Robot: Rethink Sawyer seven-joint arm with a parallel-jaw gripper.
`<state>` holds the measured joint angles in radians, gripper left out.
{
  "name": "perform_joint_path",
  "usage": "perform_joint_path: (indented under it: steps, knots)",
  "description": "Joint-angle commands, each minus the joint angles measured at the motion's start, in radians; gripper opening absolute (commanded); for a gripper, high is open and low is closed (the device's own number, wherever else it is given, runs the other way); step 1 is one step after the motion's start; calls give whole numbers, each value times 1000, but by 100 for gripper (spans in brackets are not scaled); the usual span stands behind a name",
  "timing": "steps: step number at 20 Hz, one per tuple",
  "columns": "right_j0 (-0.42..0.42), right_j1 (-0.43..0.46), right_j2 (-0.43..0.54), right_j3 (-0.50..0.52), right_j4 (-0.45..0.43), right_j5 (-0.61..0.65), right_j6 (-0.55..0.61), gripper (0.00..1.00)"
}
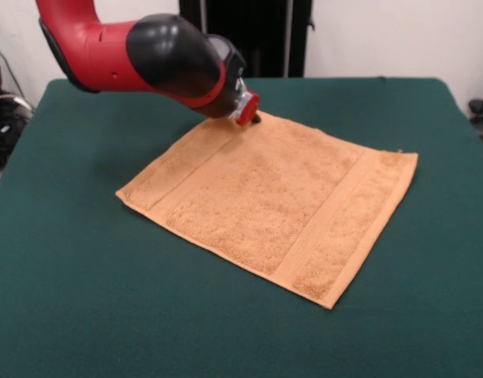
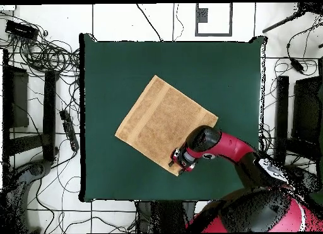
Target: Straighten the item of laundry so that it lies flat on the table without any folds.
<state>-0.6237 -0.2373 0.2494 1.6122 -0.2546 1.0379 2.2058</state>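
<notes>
Overhead: green table [image 2: 107,86], cable-strewn floor [image 2: 50,55].

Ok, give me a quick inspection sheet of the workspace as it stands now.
Surface: table in dark green cloth, bare apart from the towel.
Job's things: orange-tan towel spread flat, set diagonally to the table edges, no folds visible; woven bands near two opposite edges.
Clutter: nothing seen on the table.
Gripper: gripper at the towel's corner nearest the robot; open.
Cables: tangled cables on the floor beside the table.
Surroundings: tiled floor, dark equipment at the sides.
</notes>
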Motion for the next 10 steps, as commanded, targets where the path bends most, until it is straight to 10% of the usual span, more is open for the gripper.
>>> perform_joint_path:
  steps: [1, 10]
  knots:
    - [69, 174, -58, -174, -119, -137, 5, 100]
    - [111, 237, -120, -277, -190, -88, 36, 100]
